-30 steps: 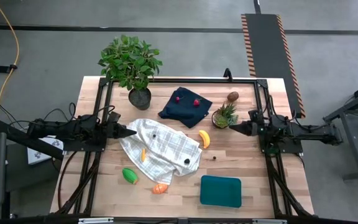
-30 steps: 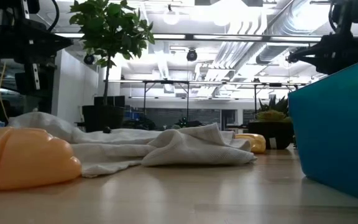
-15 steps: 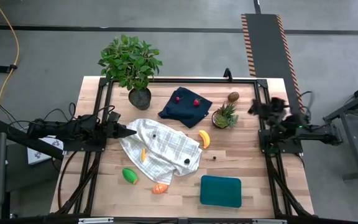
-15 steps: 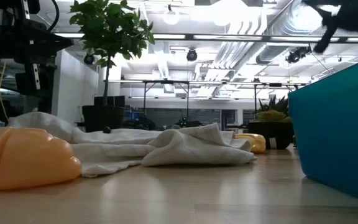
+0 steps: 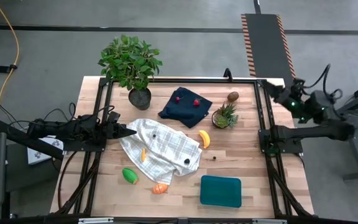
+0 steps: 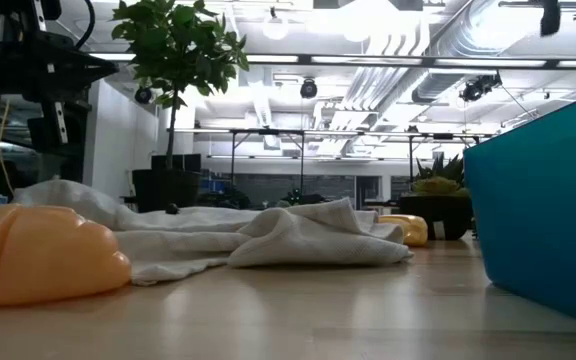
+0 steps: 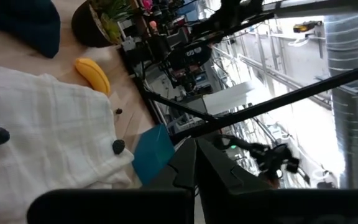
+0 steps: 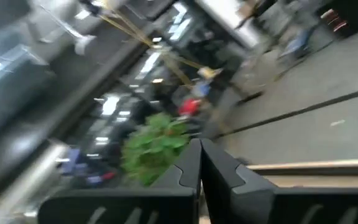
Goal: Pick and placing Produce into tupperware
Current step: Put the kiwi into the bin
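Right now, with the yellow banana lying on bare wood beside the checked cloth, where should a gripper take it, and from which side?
Probably from straight above, at the middle of the banana, fingers closing across its narrow width. It lies flat, its long axis running toward the tupperware, with open wood on its right side; the checked cloth is close on its left, so watch that finger.

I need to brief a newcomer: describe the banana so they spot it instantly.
Start at the white checked cloth in the table's middle. Just off its edge nearest the right arm, short of the small spiky plant, lies the banana: the only yellow, curved piece, alone on bare wood.
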`<action>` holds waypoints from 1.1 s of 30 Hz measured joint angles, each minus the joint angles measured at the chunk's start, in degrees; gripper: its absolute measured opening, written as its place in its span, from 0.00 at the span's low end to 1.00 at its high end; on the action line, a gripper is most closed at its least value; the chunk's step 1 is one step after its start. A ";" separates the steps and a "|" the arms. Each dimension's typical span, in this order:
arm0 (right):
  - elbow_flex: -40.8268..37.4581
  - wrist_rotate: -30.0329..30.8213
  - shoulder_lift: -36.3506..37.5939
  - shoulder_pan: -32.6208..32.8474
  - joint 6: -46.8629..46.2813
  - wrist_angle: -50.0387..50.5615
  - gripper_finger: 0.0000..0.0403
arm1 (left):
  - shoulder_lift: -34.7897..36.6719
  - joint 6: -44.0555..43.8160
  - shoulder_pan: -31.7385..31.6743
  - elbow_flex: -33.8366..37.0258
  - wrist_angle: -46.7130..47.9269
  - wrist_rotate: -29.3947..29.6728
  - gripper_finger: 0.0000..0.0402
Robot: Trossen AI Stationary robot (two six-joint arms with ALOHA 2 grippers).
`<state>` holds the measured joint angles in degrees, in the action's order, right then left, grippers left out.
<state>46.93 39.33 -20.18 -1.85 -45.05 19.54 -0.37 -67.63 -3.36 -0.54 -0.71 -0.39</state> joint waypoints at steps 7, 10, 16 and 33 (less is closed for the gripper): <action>18.26 7.77 -14.80 -0.02 7.76 10.57 0.00 | -0.01 0.36 -0.01 -0.02 0.00 0.00 0.00; 25.92 14.93 -20.75 -0.04 3.60 20.24 0.00 | -0.01 0.35 0.00 -0.02 0.00 0.00 0.00; 40.25 17.07 -30.54 -1.95 -10.79 43.64 0.00 | 0.00 0.35 -0.01 -0.01 0.00 -0.02 0.00; 54.41 -17.28 -51.56 -39.49 -1.05 62.67 0.00 | -0.01 0.53 0.00 -0.01 0.00 -0.02 0.00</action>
<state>101.34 22.05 -71.75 -41.33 -46.09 82.21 -0.38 -67.11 -3.36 -0.55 -0.71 -0.40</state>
